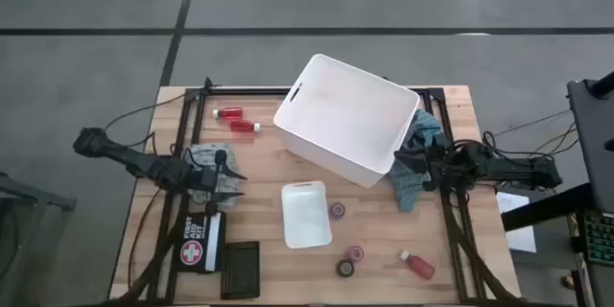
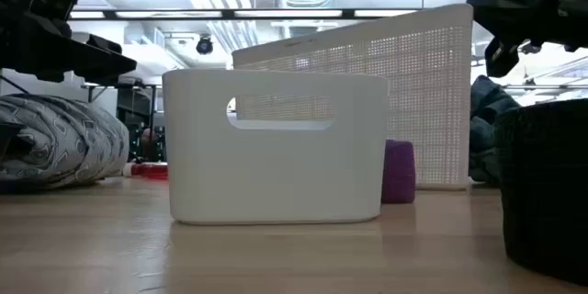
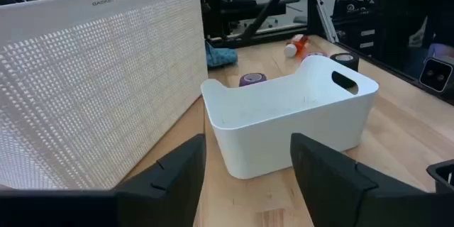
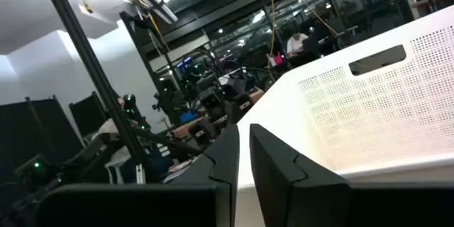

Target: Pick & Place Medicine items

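Red bottles [image 1: 236, 120] and tape rolls [image 1: 347, 260] lie scattered

**Wooden table, surface contents**

Noted light plank table [image 1: 273, 177] with dark frame rails along both sides. Found big white perforated basket [image 1: 347, 115] at back centre, upright, set askew. Logged two red bottles [image 1: 237, 120] lying just left of basket, near back-left corner. Recorded grey folded cloth [image 1: 206, 161] at left, first-aid pouch [image 1: 199, 247] and dark case [image 1: 241, 269] near front-left edge. Observed small white bin [image 1: 306, 214] at centre, purple roll [image 1: 338, 210] just beside its right wall. Marked pink roll [image 1: 356, 252] and dark roll [image 1: 345, 268] touching, front centre; third red bottle [image 1: 416, 265] lying front right. Saw blue-grey cloth [image 1: 415, 168] at right, against basket.
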